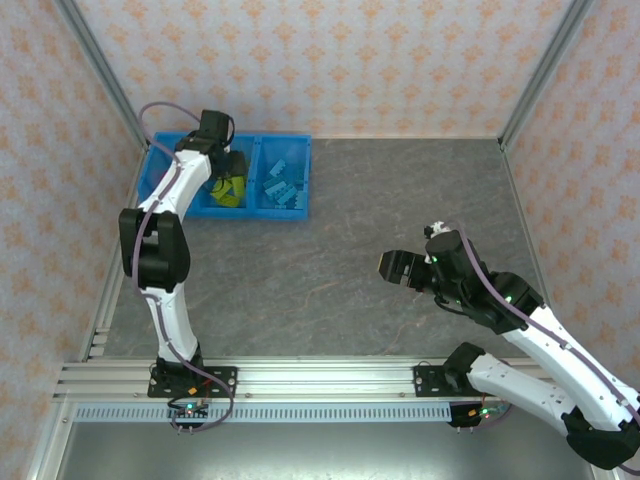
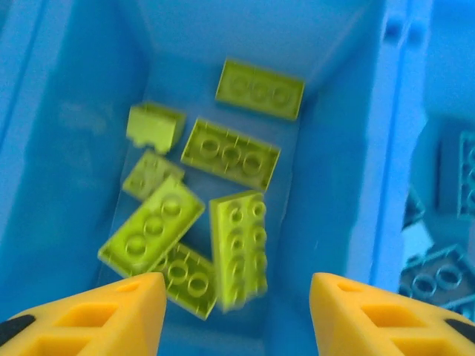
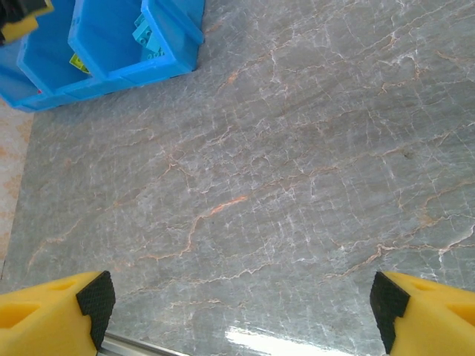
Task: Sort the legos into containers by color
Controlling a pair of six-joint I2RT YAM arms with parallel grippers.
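Grey marbled table (image 1: 400, 230), papered walls. At the far left corner sits the blue tray (image 1: 280, 213). Over its middle compartment hangs the left gripper (image 2: 236, 280), fingers parted, nothing between them. Straight below, on the compartment floor: lime bricks (image 2: 230, 152). Nearest under the gap is one blurred brick (image 2: 237, 248), long axis running away from the camera. The right-hand compartment holds light blue bricks (image 1: 280, 183). Well apart from the tray, the right gripper (image 3: 241, 297) is spread wide and empty over bare table. Left arm is nearer. Every brick I can see lies in the tray, so sorting looks about finished.
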